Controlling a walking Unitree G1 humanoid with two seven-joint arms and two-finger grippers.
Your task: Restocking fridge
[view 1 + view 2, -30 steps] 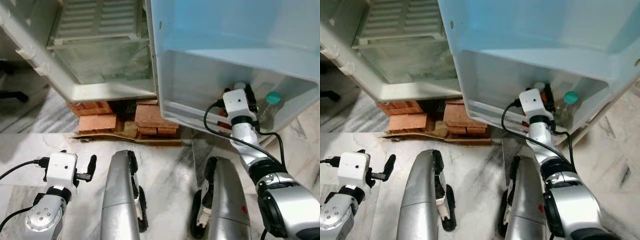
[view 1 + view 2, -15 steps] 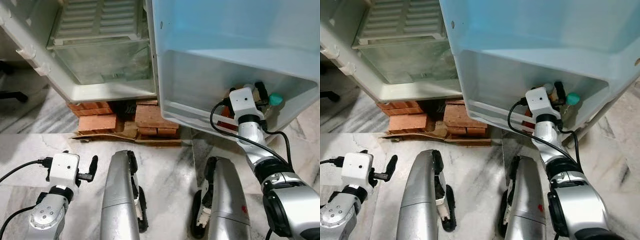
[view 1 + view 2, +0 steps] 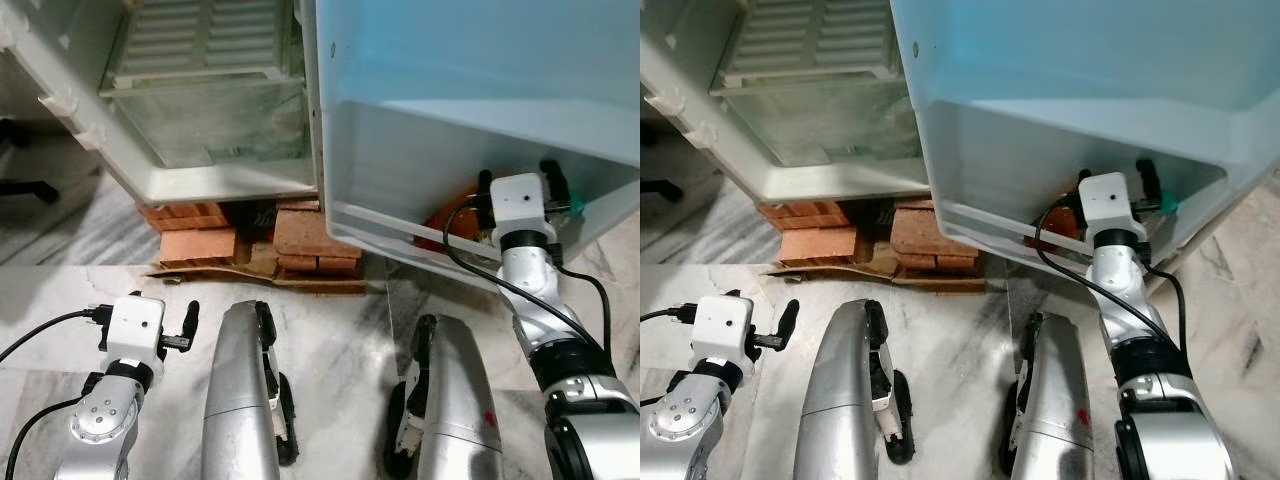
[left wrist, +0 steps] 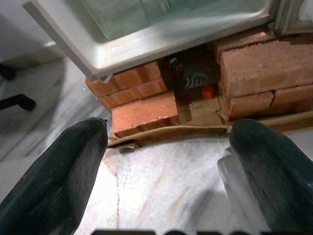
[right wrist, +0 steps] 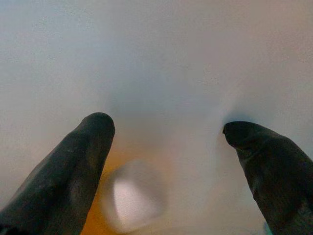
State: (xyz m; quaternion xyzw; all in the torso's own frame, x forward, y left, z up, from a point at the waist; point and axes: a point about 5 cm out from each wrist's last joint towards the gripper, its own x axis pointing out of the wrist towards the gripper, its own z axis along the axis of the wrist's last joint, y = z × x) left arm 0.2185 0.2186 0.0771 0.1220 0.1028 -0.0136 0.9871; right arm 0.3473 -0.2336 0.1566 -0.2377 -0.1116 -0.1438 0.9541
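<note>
The fridge door [image 3: 470,90] stands open, and its bottom shelf [image 3: 400,225] runs along its lower right. My right gripper [image 3: 520,178] is inside that shelf, open, with nothing between its fingers [image 5: 78,171]. A teal bottle cap [image 3: 572,205] peeks out just right of it, touching or nearly touching the right finger. An orange item [image 3: 447,213] lies in the shelf to its left. The right wrist view gives a blurred white cap over orange [image 5: 129,196] against the pale door wall. My left gripper [image 4: 168,147] hangs open low at the left, above the floor.
The fridge body [image 3: 200,110] is open at the upper left, with a glass-fronted drawer and a vented shelf. It rests on red bricks [image 3: 250,235] and cardboard. My two silver legs [image 3: 240,400] stand on the marble floor. A dark chair base [image 3: 25,185] is at the far left.
My right gripper has slid to the right along the door shelf. The teal-capped bottle, upright and free a second ago, is now mostly hidden behind it. The left arm barely moved.
</note>
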